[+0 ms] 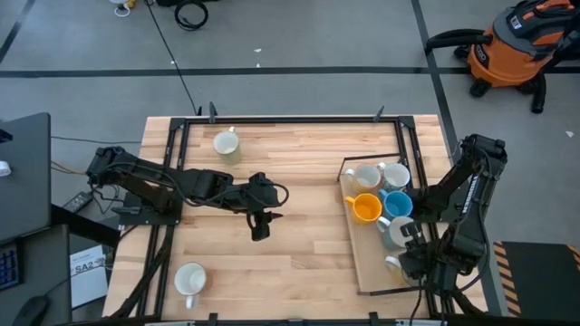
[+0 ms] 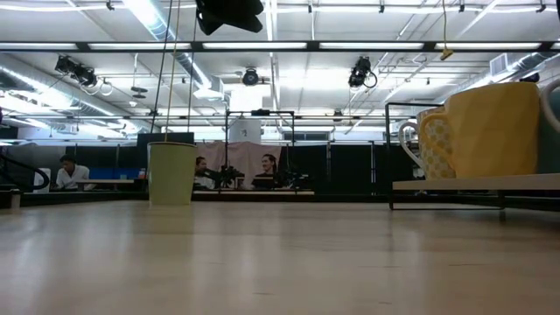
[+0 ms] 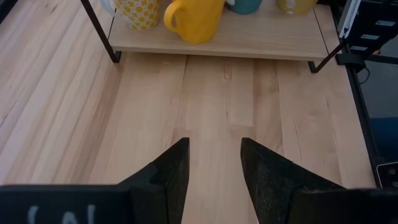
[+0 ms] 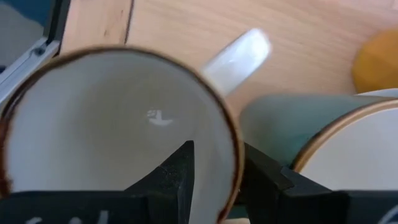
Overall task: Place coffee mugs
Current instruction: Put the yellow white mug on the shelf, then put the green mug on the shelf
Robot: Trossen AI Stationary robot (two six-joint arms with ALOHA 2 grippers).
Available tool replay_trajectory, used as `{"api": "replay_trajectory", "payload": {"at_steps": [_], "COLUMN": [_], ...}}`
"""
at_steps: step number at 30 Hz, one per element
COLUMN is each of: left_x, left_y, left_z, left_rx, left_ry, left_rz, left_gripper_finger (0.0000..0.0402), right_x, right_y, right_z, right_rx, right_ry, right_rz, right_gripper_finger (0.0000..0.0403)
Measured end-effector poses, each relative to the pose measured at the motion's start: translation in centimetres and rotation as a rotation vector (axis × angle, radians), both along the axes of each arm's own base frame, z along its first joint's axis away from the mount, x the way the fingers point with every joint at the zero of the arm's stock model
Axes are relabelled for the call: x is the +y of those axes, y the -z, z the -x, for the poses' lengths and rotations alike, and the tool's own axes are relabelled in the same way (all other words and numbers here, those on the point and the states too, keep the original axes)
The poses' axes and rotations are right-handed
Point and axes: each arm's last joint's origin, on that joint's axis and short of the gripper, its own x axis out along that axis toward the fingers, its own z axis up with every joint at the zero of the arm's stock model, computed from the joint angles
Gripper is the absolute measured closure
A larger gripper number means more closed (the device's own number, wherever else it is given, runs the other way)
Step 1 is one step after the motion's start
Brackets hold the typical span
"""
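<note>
My left gripper [image 1: 260, 231] [image 3: 214, 146] is open above bare table near the middle, its fingers pointing toward the tray [image 1: 362, 272] at the right. Two mugs stand on the table: a pale one [image 1: 227, 145] [image 2: 171, 173] near the far edge and a white one [image 1: 190, 279] near the near edge. On the tray stand two white mugs [image 1: 367, 177], a yellow mug [image 1: 365, 208] [image 3: 193, 18], a blue mug [image 1: 397, 204], a grey-green mug [image 1: 394, 233] [image 4: 280, 121] and a cream mug [image 4: 112, 124]. My right gripper [image 1: 408, 258] [image 4: 217, 158] is open over the cream mug's rim. My right gripper comes at the cream mug from above, one finger [image 4: 183, 168] inside it and the other [image 4: 261, 177] outside, astride the rim [image 4: 235, 149] on the handle's side. The mug stands upright on the tray. Whether a finger touches the wall, I cannot tell.
The tray has a dark metal frame with legs [image 3: 99, 31] and sits along the table's right edge. A dark rail frame [image 1: 290, 118] runs round the table's far edge and sides. Bare wood [image 1: 308, 181] lies between the left gripper and the tray. People sit in the room beyond [image 2: 70, 172].
</note>
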Motion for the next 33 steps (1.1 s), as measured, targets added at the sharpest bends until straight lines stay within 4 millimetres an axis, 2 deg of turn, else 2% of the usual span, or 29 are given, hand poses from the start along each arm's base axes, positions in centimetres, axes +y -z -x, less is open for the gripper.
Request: {"api": "replay_trajectory", "payload": {"at_steps": [9, 18, 29, 33], "left_x": [0.0, 0.0, 0.0, 0.0], "left_y": [0.0, 0.0, 0.0, 0.0], "left_z": [0.0, 0.0, 0.0, 0.0], "left_rx": [0.000, 0.000, 0.000, 0.000], "left_ry": [0.000, 0.000, 0.001, 0.000], "left_rz": [0.000, 0.000, -0.001, 0.000], "left_gripper_finger": [0.0251, 0.0251, 0.0251, 0.0251], "right_x": [-0.2, -1.3, -3.8, -5.1], "right_y": [-0.1, -1.5, -4.1, -5.2], "right_z": [0.1, 0.6, 1.8, 2.1], "right_rx": [0.020, -0.013, -0.079, -0.188], "right_ry": [-0.025, -0.024, -0.023, -0.007], "right_rz": [0.009, -0.059, -0.190, -0.210], "right_gripper_finger": [0.0284, 0.0284, 0.0284, 0.0284]}}
